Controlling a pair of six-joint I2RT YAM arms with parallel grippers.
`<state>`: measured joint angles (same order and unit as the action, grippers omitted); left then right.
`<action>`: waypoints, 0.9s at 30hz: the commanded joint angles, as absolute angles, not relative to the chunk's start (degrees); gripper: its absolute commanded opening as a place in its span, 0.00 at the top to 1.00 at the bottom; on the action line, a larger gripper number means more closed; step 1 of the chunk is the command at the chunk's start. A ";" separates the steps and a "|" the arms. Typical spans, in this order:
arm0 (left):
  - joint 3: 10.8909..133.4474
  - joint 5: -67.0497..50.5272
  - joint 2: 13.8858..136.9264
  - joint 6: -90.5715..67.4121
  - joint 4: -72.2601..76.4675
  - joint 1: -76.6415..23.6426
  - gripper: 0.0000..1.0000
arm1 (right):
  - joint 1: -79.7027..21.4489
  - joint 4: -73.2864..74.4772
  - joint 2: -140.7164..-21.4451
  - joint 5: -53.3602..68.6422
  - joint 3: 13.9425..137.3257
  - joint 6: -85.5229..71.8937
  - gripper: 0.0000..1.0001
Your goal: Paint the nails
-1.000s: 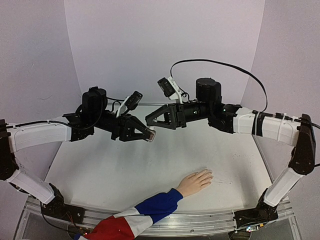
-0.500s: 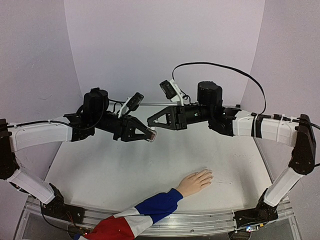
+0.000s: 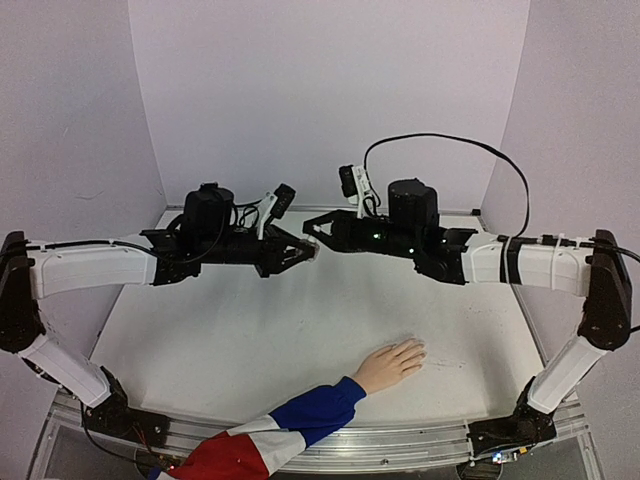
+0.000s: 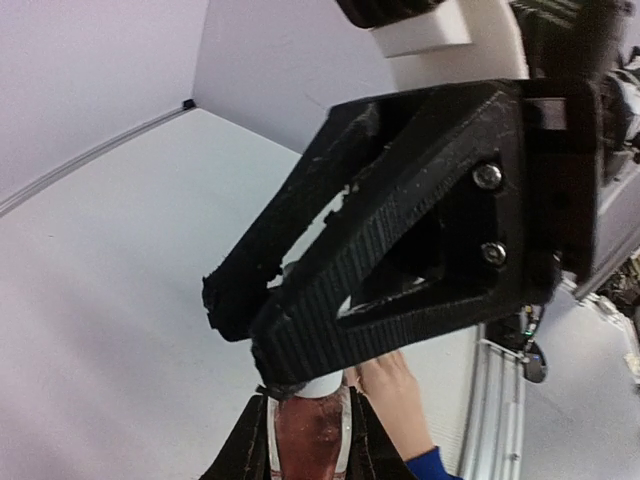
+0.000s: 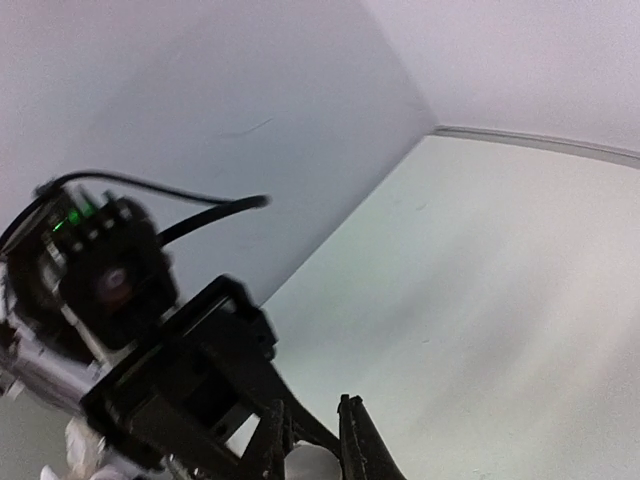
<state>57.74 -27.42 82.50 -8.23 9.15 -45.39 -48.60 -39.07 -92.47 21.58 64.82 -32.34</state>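
Observation:
The pale hand point(image 3: 390, 364) with a blue, white and red sleeve point(image 3: 290, 425) lies flat at the table's front; its nails are too small to make out. My left gripper point(image 3: 303, 250) is shut on a small pinkish bottle point(image 4: 312, 438), held high over the table's middle. My right gripper point(image 3: 316, 235) meets it tip to tip. In the right wrist view its fingers point(image 5: 357, 440) close on the bottle's white cap point(image 5: 312, 464). In the left wrist view the right gripper's black fingers point(image 4: 360, 300) cover most of the cap point(image 4: 325, 384). The hand point(image 4: 395, 400) shows below.
The white table point(image 3: 220, 330) has walls on three sides and a metal rail point(image 3: 420, 435) along its front. A black cable point(image 3: 450, 140) loops above the right arm. Both arms stretch level across the table's far half.
Both grippers have risen and stayed together. The right gripper's fingers, at the bottle's cap before, are still there. The hand has not moved.

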 commanded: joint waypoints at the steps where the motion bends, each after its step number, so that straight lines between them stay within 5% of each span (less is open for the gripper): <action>1: 66.64 -4.74 88.92 -5.54 20.61 -42.92 1.00 | -56.42 -24.96 -96.07 -4.87 67.91 -39.20 1.00; 7: 73.10 1.41 99.88 -3.51 26.19 -44.34 1.00 | -61.87 -15.31 -105.17 -23.07 78.32 -48.99 1.00; 15: 70.18 2.69 101.40 -1.36 27.51 -48.89 1.00 | -62.33 -14.59 -104.59 -24.03 80.58 -47.26 1.00; 21: 61.31 1.23 94.84 -3.80 27.14 -49.25 1.00 | -60.83 -14.74 -97.56 -19.28 76.64 -40.53 0.61; 27: 59.08 -3.17 87.26 -4.47 16.69 -49.24 1.00 | -56.97 -15.80 -89.32 -5.29 71.91 -31.64 0.43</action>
<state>58.02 -1.43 94.65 -3.44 18.15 -49.10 -59.31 -14.94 -95.31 -17.78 73.87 -39.77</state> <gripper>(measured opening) 0.205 0.506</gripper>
